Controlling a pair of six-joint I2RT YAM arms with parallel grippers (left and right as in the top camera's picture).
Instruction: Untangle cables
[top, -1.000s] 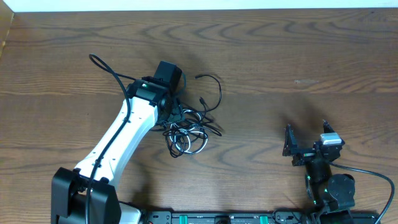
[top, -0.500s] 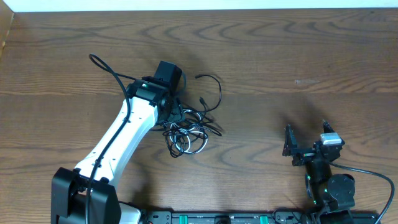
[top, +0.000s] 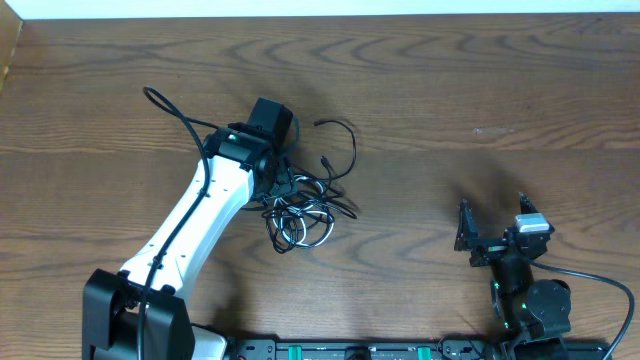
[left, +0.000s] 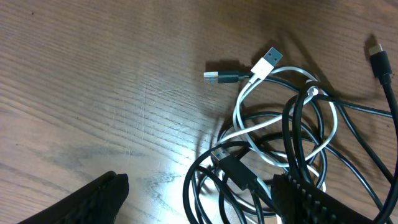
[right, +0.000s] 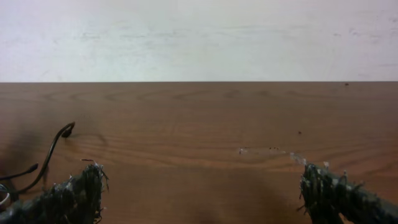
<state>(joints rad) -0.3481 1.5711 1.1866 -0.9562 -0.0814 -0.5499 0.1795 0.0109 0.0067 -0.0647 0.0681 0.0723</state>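
The cables (top: 305, 200) lie in a tangled heap left of the table's middle. In the left wrist view a short white cable (left: 249, 93) with a white USB plug loops through several black cables (left: 298, 124) with small plugs. My left gripper (left: 205, 199) is open and well above the heap's left side, with black loops lying on the table below its fingers. In the overhead view it (top: 280, 178) is mostly hidden under the wrist. My right gripper (top: 492, 235) is open and empty near the front right, well clear of the heap. It also shows in the right wrist view (right: 202, 193).
A thicker black cord (top: 170, 110) arcs out from the left arm. One black cable tail (top: 345, 135) curls out behind the heap, and a cable end shows at the left of the right wrist view (right: 53, 146). The wooden table (top: 500, 90) ends at a white wall.
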